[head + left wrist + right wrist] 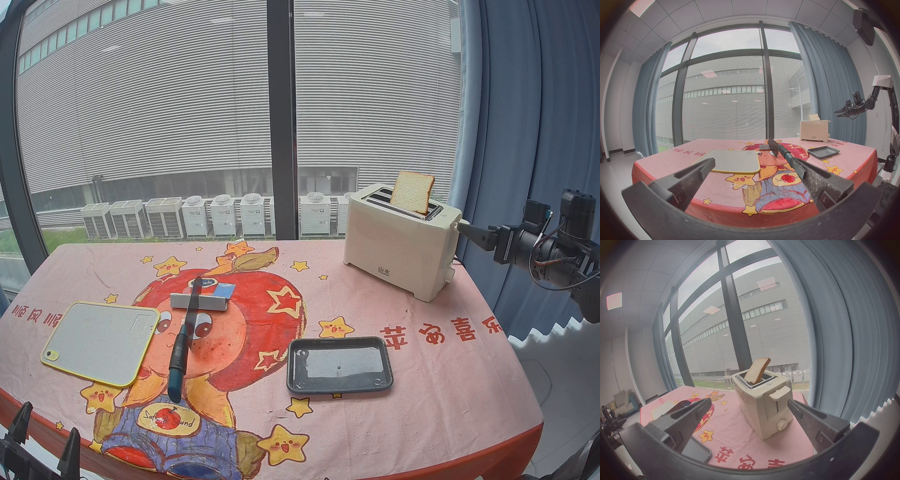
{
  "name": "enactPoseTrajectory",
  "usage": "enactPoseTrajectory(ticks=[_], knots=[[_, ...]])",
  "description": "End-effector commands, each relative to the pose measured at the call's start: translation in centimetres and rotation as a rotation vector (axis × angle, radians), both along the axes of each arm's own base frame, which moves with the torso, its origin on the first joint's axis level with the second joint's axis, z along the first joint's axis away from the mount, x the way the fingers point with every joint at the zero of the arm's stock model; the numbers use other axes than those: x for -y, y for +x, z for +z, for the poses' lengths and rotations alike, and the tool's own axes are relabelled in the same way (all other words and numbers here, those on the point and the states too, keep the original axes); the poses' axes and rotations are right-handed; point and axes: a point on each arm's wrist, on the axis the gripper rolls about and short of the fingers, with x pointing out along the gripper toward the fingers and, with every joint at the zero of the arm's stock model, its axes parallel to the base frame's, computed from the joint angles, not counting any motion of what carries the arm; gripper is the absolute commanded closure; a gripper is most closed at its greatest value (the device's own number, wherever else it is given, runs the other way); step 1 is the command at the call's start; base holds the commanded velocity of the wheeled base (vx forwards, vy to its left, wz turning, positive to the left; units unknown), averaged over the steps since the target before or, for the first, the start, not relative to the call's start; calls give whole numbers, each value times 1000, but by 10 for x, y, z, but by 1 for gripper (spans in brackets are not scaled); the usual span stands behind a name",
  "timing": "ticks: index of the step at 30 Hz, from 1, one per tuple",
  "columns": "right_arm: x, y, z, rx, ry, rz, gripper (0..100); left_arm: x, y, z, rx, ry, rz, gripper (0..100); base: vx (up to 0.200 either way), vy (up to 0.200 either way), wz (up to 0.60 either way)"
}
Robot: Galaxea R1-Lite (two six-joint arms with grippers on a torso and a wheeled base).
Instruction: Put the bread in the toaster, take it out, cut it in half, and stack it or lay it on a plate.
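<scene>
Left gripper (47, 431) sits at the near edge of the table (437, 387), jaws apart and empty. Right gripper (749, 403), jaws likewise wide and empty, is level with the lever end of the toaster (400, 250), just beside it. Bread (412, 192) stands tilted in the slot, mostly proud. Risk: pinching the leaning slice may crush or tear it, and a careless approach could strike the lever or shove the toaster. Knife (181, 350), cutting board (97, 340) and plate (339, 364) lie untouched.

Table (437, 387): toaster (400, 250), plate (295, 369), board (100, 340), knife (181, 350)
</scene>
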Motion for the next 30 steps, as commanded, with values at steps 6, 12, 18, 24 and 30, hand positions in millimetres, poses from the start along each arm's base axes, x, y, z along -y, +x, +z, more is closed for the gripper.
enactPoseTrajectory(ticks=[6, 12, 18, 24, 30], knots=[[13, 24, 29, 6, 10, -7, 0, 0, 1, -4, -16, 0, 0, 0, 0, 0, 0], [9, 36, 43, -13, 12, 11, 0, 0, 1, -4, -16, 0, 0, 0, 0, 0, 0], [7, 42, 62, -81, 70, 26, 0, 0, 1, -4, -16, 0, 0, 0, 0, 0, 0], [5, 56, 64, -146, 130, 68, 0, 0, 1, -4, -16, 0, 0, 0, 0, 0, 0], [3, 80, 46, -182, 135, 67, 0, 0, 1, -4, -16, 0, 0, 0, 0, 0, 0]])
